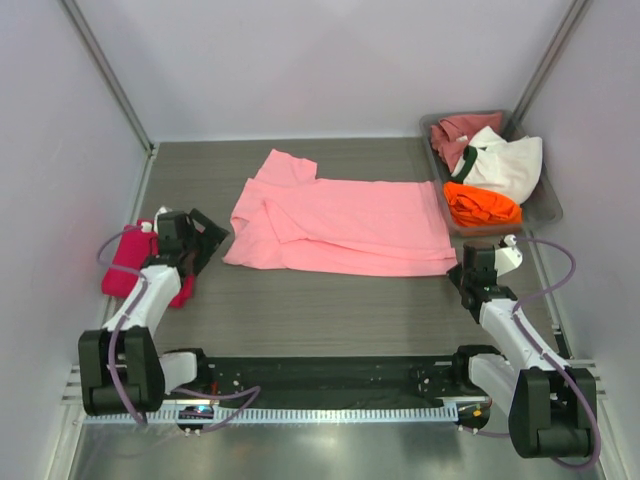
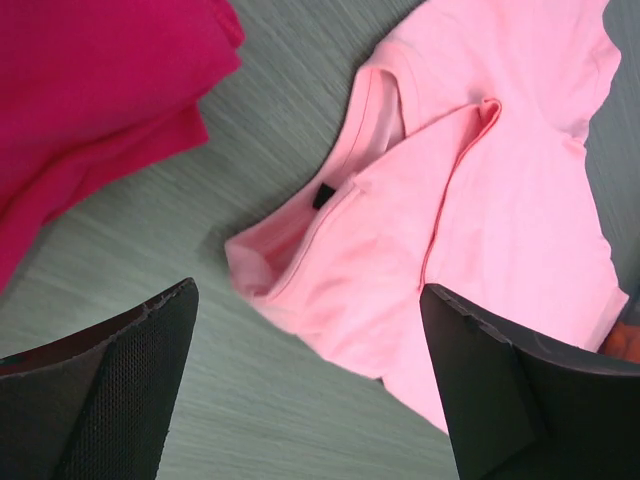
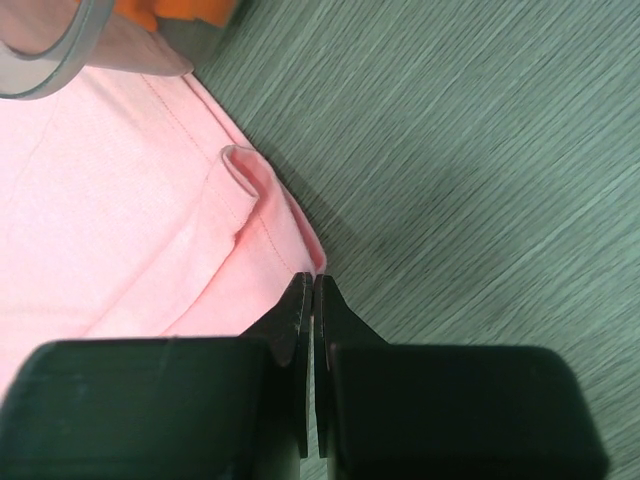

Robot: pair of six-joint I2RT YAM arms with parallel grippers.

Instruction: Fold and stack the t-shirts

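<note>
A light pink t-shirt lies spread across the middle of the table, folded lengthwise, with its collar toward the left. My left gripper hangs wide open just left of the collar, with nothing between its fingers. My right gripper is shut, its tips pinching the shirt's near right hem corner. A folded magenta-red t-shirt lies at the left edge, beside the left arm.
A grey bin at the back right holds an orange t-shirt, a white one with dark trim and a dusty rose one. Walls close in the table on three sides.
</note>
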